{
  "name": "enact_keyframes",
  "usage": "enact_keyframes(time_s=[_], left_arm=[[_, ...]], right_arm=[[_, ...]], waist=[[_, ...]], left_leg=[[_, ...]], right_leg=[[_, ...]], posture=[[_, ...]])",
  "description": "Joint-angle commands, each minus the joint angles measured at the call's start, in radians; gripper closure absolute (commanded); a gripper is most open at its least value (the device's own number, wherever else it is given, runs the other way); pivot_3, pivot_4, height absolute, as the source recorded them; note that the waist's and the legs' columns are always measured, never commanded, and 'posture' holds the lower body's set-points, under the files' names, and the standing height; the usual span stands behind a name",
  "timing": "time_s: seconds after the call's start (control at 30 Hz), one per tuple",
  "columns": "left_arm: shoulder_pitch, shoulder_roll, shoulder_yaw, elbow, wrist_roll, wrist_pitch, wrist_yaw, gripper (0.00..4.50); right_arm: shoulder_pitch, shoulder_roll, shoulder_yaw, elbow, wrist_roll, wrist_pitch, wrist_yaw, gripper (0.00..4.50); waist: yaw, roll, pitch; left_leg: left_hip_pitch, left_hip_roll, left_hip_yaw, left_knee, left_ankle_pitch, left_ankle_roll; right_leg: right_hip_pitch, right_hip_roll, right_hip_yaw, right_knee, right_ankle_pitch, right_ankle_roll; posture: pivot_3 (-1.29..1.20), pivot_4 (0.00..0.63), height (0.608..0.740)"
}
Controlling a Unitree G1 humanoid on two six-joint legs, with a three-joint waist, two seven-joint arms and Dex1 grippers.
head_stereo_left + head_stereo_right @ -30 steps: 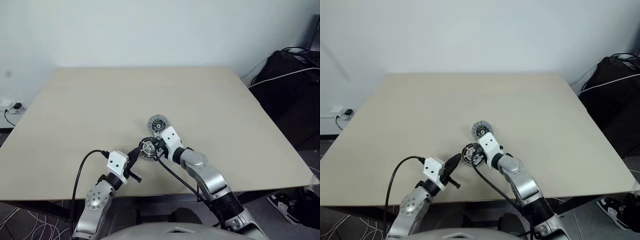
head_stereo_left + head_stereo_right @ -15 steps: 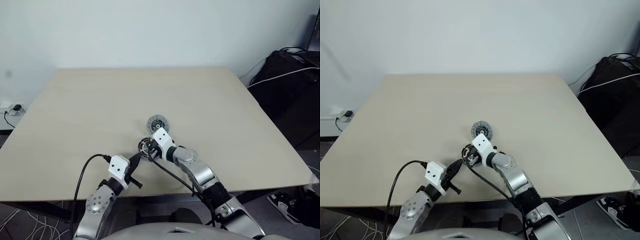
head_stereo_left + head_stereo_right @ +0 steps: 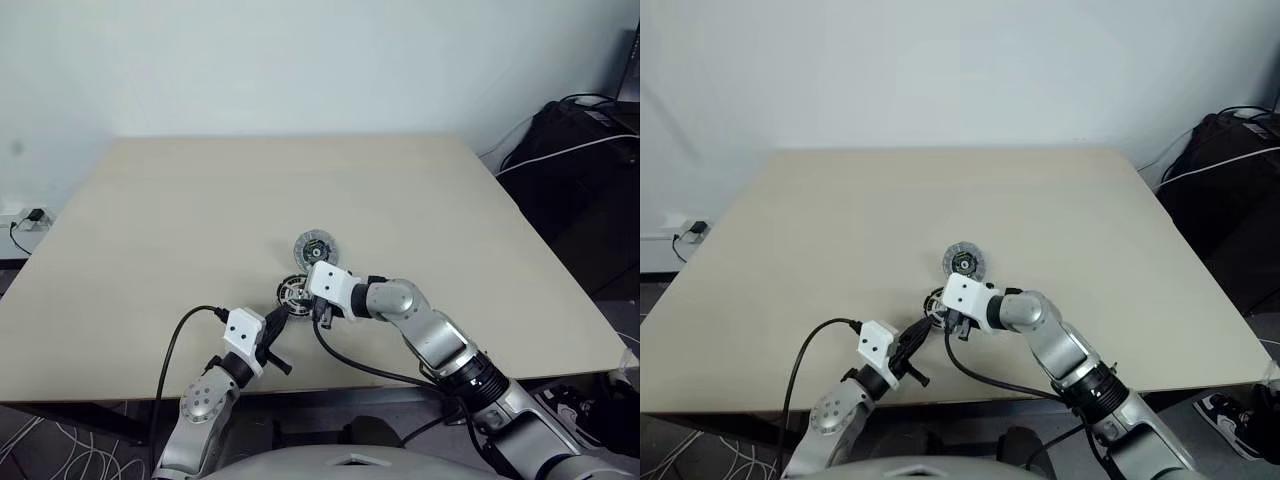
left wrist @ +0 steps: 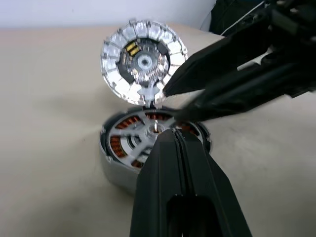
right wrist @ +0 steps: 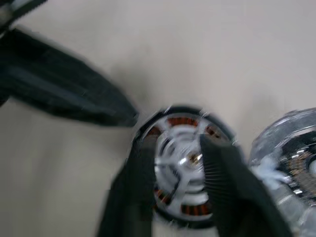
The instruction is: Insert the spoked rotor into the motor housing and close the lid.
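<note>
The spoked rotor lies flat in the motor housing, and copper windings show between its spokes. Both rest near the middle of the table's front half. My left gripper is shut, with its tip at the near rim of the rotor. My right gripper reaches in from the right, open, with a finger on either side of the silver hub. The lid lies just beyond the housing, green-and-black centre up, free of both grippers.
The beige table is bare around the parts. Its front edge runs close behind my grippers. A black bag with cables sits on the floor to the right, and a wall socket to the left.
The right gripper's fingers have parted from shut and its wrist has rolled, with the elbow swinging out to the right. The left gripper has shifted slightly to the right; the rotor, housing and lid stay where they were.
</note>
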Motion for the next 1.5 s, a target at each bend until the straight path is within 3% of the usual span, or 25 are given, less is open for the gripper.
enact_keyframes(time_s=[0.03,0.17,0.37,0.7,1.03,1.3,1.5], left_arm=[[-0.016,-0.011,-0.006,-0.001,0.004,-0.023,0.005,4.5],[-0.006,-0.006,-0.004,0.002,0.012,-0.037,0.011,4.5],[0.009,-0.002,0.004,0.0,0.012,-0.044,0.023,4.5],[0.039,-0.012,0.006,-0.012,0.001,-0.049,0.039,4.5],[0.054,-0.027,0.001,-0.017,-0.004,-0.05,0.044,4.5],[0.043,-0.032,-0.002,-0.012,-0.006,-0.045,0.041,4.5],[0.028,-0.036,-0.01,-0.003,-0.005,-0.037,0.034,4.5]], right_arm=[[-0.057,-0.053,0.043,-0.039,-0.074,-0.024,0.055,1.95],[-0.122,-0.123,0.116,-0.025,-0.145,-0.077,0.157,1.95],[-0.2,-0.104,0.177,0.058,-0.2,-0.135,0.241,1.95],[-0.226,-0.031,0.188,0.18,-0.229,-0.189,0.272,1.95],[-0.236,-0.032,0.173,0.267,-0.249,-0.218,0.282,1.95],[-0.223,-0.035,0.149,0.263,-0.252,-0.218,0.279,4.37],[-0.169,-0.042,0.086,0.188,-0.209,-0.173,0.271,4.39]], waist=[[0.0,0.0,0.0],[0.0,0.0,0.0],[0.0,0.0,0.0],[0.0,0.0,0.0],[0.0,0.001,-0.001],[0.001,0.001,-0.002],[0.004,0.002,-0.002]], left_leg=[[0.0,0.0,0.0,0.0,0.0,0.0],[0.0,0.0,0.0,0.001,0.0,0.0],[0.0,0.0,0.0,0.001,0.0,0.0],[0.0,0.0,0.0,0.001,0.0,0.0],[0.001,0.0,0.0,0.001,0.0,0.0],[0.001,0.0,0.0,0.001,0.0,0.0],[0.001,0.0,0.0,0.001,0.0,0.0]], right_leg=[[0.0,0.0,0.0,0.0,0.0,0.0],[0.0,0.0,0.0,0.0,0.0,0.0],[0.0,0.0,0.0,0.0,0.0,0.0],[0.0,-0.001,0.0,0.0,0.0,0.0],[0.0,-0.001,0.0,0.002,0.001,-0.002],[0.001,-0.001,-0.001,0.002,0.002,-0.003],[0.0,-0.002,-0.001,0.002,0.002,-0.003]], posture=[[0.0,0.0,0.74],[0.0,0.0,0.74],[0.0,0.0,0.74],[0.0,0.0,0.74],[0.0,0.0,0.74],[0.0,0.0,0.74],[0.0,0.0,0.74]])
